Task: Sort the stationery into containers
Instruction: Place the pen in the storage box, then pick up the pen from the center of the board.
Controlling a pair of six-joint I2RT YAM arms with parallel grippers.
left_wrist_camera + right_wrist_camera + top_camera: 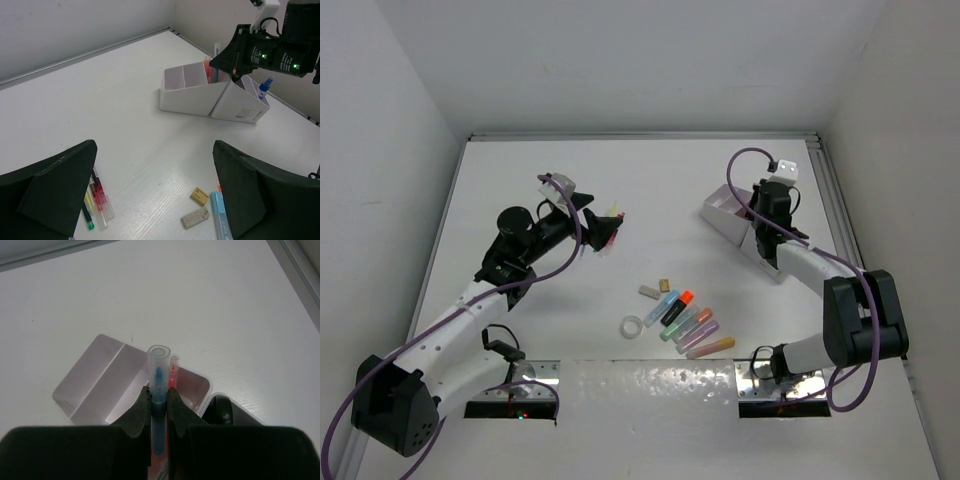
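My right gripper (159, 392) is shut on a blue pen (159, 371) and holds it upright over the right-end compartment of the pale organizer (95, 385). A red pen (173, 371) stands in that same compartment, and something black (220, 412) lies in the container to its right. In the top view this gripper (765, 213) hovers over the organizer (723, 212) at the right. My left gripper (154, 145) is open and holds nothing. It hangs above the table with several thin pens (95, 200) by its left finger and two beige erasers (199, 196) near its right one.
Mid-table lie several pastel highlighters (685, 322), a clear tape ring (633, 326) and the erasers (649, 292). A blue highlighter (220, 215) lies beside my left gripper's right finger. White walls close in the table on three sides.
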